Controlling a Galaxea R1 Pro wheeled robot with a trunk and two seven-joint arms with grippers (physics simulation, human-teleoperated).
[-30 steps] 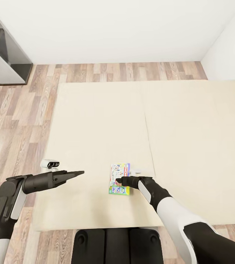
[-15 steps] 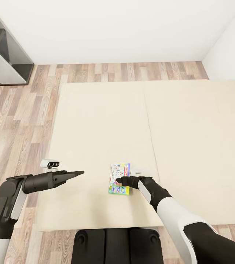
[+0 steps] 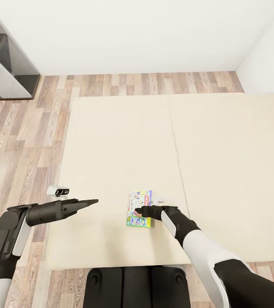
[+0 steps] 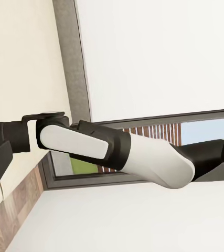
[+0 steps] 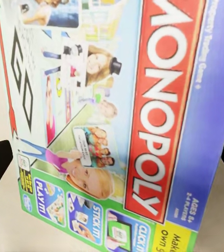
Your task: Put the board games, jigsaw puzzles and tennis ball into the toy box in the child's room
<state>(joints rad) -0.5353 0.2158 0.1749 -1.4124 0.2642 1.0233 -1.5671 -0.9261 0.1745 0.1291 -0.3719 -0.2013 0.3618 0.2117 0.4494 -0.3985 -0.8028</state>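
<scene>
1. The right hand (image 3: pixel 139 211) holds a board game (image 3: pixel 139 208) above the bed (image 3: pixel 111 141); its dark fingertips reach in to about the middle of the box.
2. The right wrist view brings that box close: the board game (image 5: pixel 106 121) carries a red band lettered MONOPOLY, cartoon figures on white and a green strip along one end, lettering the head view leaves too small to read. Dark shapes at both side edges of that view may be the hand's fingers, but the gap between them cannot be judged.
3. The left hand (image 3: pixel 93 201) is held out level above the near left part of the bed, well apart from the box, its fingers wide apart and holding nothing.
4. The left wrist view looks across to the right arm (image 4: pixel 112 152), white shell on black joints, with a grey-framed window (image 4: pixel 143 126) behind it.
5. Farther out in the head view, the beige mattress spreads toward a white wall (image 3: pixel 132 34), wood-plank floor (image 3: pixel 21 128) on its left and far sides, and a dark shelf unit (image 3: pixel 4 64) stands in the far left corner.
</scene>
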